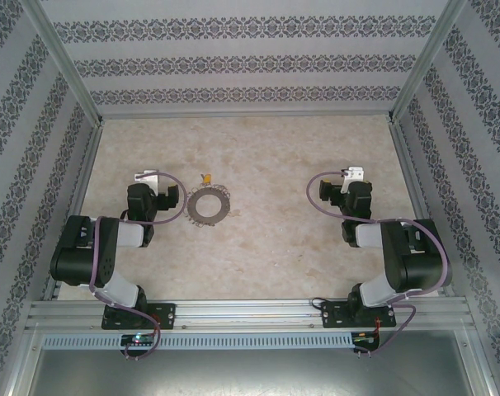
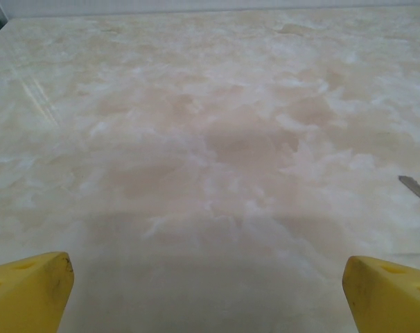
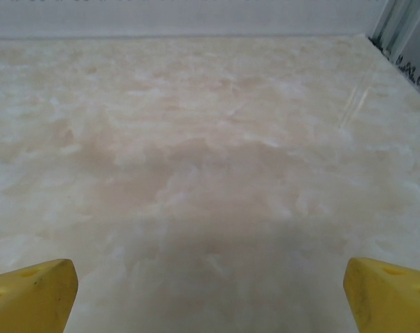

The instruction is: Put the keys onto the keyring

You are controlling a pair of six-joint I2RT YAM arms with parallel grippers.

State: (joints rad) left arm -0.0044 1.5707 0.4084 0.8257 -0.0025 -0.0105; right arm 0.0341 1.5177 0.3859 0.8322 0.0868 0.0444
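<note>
Nothing is held yet, so the step in hand looks like the first reach. The tiny key (image 1: pixel 206 176) with a yellow-orange plastic head and short silver blade lies flat on the pale, marbled beige tabletop (image 1: pixel 299 157). It is just beyond the grey metal keyring (image 1: pixel 207 206) with an open centre and jagged, lacy rim, close to it but seemingly not touching. Both sit a little right of the left gripper (image 2: pixel 206 295), whose yellow fingers (image 2: pixel 30 291) stand wide apart and empty over bare table. In the left wrist view the key's blade tip (image 2: pixel 414 189) pokes in at the right edge. The right gripper (image 3: pixel 210 295) is likewise spread wide with nothing between its yellow fingers (image 3: pixel 387 291), and it is well apart from both objects. The left arm seems the natural one to start, swinging right until the key sits centred between its fingers. Because the key is thin and flat, the fingers probably need to come down almost to the surface. Pinching the plastic head by its edges should lift it, where closing from above would only press it down. The ring likely slides easily, so the descent should stay clear of its rim. The right arm could then come across to steady or lift the ring.
</note>
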